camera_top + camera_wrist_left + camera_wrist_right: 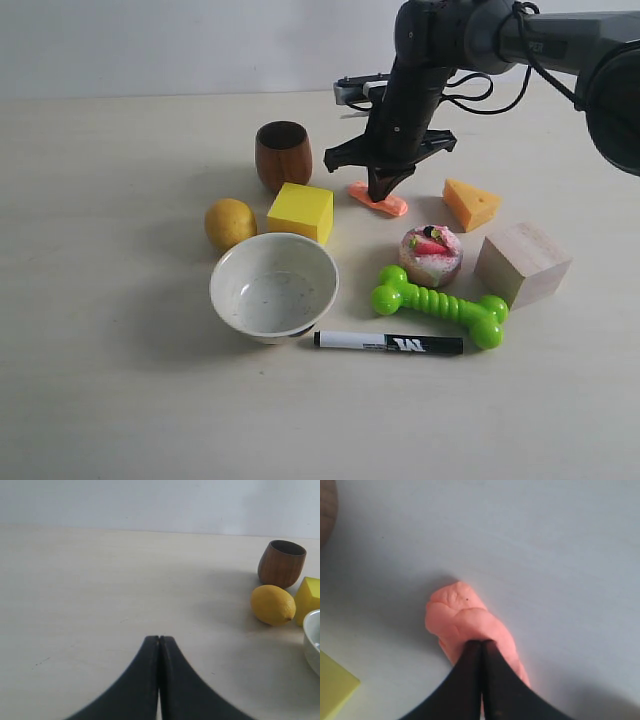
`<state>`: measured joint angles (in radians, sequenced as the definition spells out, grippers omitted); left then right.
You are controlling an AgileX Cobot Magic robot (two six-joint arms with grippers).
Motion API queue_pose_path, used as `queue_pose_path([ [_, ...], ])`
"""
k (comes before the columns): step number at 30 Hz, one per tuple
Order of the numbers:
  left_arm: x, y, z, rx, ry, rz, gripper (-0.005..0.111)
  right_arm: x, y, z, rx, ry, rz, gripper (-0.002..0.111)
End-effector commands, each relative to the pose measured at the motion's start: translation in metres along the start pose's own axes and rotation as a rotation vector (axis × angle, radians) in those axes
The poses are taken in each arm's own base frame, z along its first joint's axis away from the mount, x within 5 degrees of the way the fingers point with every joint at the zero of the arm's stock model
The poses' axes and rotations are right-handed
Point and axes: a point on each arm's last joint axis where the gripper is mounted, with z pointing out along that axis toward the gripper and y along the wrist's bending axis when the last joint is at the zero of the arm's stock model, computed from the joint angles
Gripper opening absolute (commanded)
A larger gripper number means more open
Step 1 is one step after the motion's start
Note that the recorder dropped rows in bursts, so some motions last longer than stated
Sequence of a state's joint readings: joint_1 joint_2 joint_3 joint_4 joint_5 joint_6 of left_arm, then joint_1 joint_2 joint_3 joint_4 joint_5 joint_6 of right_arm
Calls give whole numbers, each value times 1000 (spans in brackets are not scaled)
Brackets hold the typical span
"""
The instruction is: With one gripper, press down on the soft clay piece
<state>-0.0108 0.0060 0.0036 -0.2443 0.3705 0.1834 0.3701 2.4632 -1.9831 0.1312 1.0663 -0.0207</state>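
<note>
We see the right arm reach in from the far right of the exterior view and bend steeply downward at the wrist. Its right gripper (383,193) (481,643) points almost straight down, cables looping behind it. The two dark fingers are pressed together into a single point, and that point sits on the soft clay piece (394,207) (454,614). The clay lies flat on the table (120,400) between the wooden cup (283,153) and the cheese wedge (470,203), just behind the yellow block (300,211) and the toy cupcake (431,254). Only its own wrist camera shows the left gripper (159,639). Its fingers are likewise closed tip to tip over bare tabletop, with the lemon (272,605) and the cup well ahead of it.
</note>
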Motion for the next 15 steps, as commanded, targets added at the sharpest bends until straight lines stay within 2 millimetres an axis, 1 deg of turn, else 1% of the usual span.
queue_pose_path([
  [1,-2,0,-1,-2,-17,-2,0,3,-4,19,31,10,7,0],
  [8,-2,0,-1,-2,-17,-2,0,1,-4,10,34,-16,3,0],
  [15,-2,0,-1,-2,-17,-2,0,-4,-1,-12,32,-79,-1,0],
])
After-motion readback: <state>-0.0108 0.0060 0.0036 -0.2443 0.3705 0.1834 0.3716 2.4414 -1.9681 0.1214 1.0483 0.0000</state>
